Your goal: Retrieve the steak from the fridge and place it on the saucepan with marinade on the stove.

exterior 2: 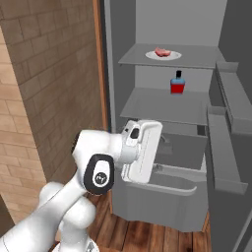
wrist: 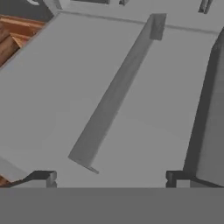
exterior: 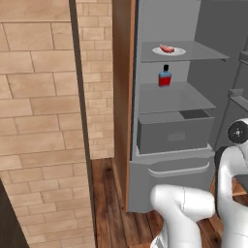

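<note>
Gripper: jaws apart, empty, low before the fridge, which stands open. Steak: on white plate, far upper shelf. Red bottle: shelf below. Progress, judged: door opened; reach, grasp, carry to saucepan remain.

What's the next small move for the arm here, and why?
Probably raise the open gripper toward the top shelf. The fridge door is already open, the steak lies on a white plate up there, and the hand faces the grey fridge front, holding nothing.
</note>
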Controlling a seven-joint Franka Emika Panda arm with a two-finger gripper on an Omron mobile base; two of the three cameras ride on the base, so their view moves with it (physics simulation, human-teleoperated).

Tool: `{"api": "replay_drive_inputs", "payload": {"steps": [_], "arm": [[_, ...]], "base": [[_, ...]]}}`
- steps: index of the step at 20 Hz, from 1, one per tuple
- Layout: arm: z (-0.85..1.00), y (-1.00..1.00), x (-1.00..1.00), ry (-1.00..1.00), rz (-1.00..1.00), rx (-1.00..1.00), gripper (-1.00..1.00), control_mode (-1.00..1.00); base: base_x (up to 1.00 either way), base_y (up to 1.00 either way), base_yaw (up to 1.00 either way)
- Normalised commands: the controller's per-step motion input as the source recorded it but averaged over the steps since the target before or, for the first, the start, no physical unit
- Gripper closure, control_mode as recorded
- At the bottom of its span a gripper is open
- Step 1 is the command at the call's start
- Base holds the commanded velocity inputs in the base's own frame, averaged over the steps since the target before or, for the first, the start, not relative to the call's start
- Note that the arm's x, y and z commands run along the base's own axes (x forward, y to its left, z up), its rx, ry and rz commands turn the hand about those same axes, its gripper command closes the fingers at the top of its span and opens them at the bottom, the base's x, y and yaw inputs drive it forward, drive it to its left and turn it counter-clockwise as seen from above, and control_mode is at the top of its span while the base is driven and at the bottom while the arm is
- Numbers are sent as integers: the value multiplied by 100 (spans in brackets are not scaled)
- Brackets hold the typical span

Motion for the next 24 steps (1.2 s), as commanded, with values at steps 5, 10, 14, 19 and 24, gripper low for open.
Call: {"api": "replay_drive_inputs", "payload": {"steps": [5,10,14,19,24], "arm": [[25,54,0,-41,11,30,-100,-100],[11,35,0,-48,2,46,-100,-100],[12,53,-14,-48,0,47,-100,-100],[12,82,-35,-33,0,36,-100,-100],[4,99,-50,-17,0,28,-100,-100]], "base": [[0,0,0],[0,0,0],[0,0,0],[0,0,0],[0,0,0]]}}
